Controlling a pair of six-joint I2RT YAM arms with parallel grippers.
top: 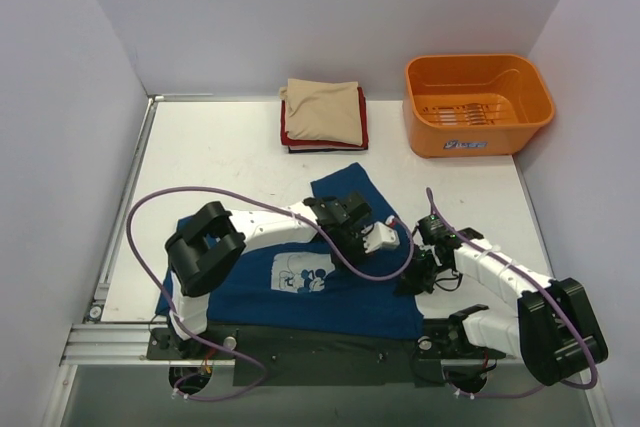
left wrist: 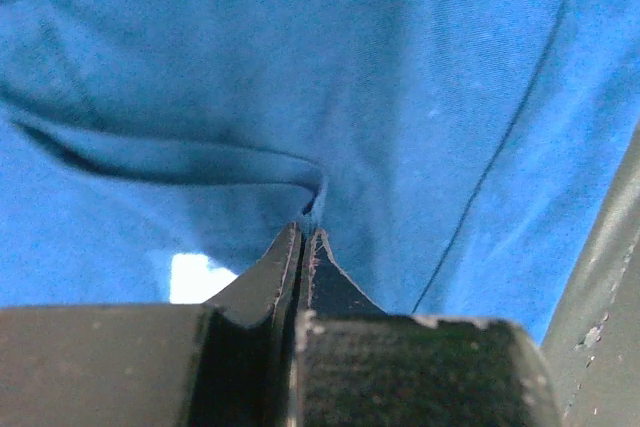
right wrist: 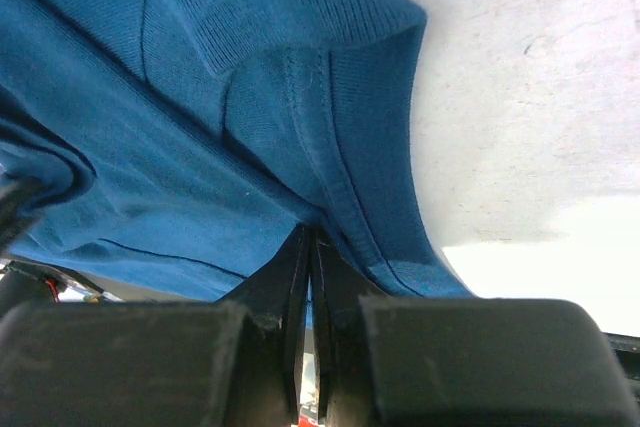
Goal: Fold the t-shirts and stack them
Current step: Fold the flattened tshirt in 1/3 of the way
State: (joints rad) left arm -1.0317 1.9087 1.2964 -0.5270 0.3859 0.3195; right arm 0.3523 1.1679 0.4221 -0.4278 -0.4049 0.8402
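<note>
top view high behind, looking down, both wrist views close on one blue t-shirt (top: 360, 302)

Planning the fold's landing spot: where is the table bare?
Bare table left of the folded stack, between stack and orange tub, and nearer than the tub. Crowded near centre: blue shirt, pinched by left tool and right tool.

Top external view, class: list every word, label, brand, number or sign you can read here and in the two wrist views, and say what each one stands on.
No text is readable.
Label on the front wall of the orange tub: pale with dark marks, too small and blurred to read.
Chest print on the blue t-shirt: a pale square with a cartoon mouse, no letters legible.
Wrist views: no writing shows.
</note>
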